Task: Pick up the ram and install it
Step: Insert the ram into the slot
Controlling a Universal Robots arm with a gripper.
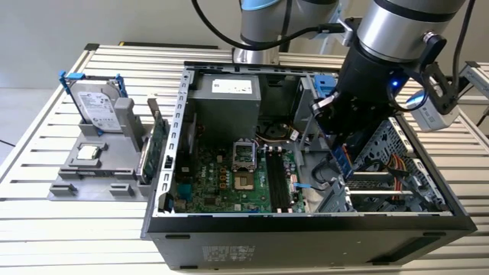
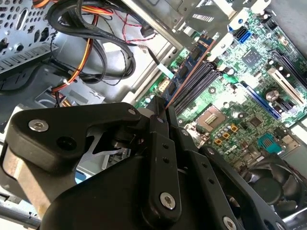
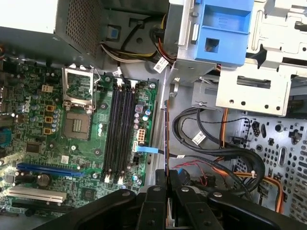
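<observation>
Above the slatted table [image 1: 46, 229], the gripper [image 3: 167, 178], fingers clamped on the ram [image 3: 167, 139], hangs at three o'clock of the empty slots [image 3: 120, 134]: picked up, not installed.

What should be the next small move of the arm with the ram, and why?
Probably a small sideways shift toward the black memory slots. The jaws are shut on the ram, held edge-on inside the open computer case. In the first wrist view the ram hangs beside the motherboard, over the cables, not above a slot, so lowering now would likely miss.
</observation>
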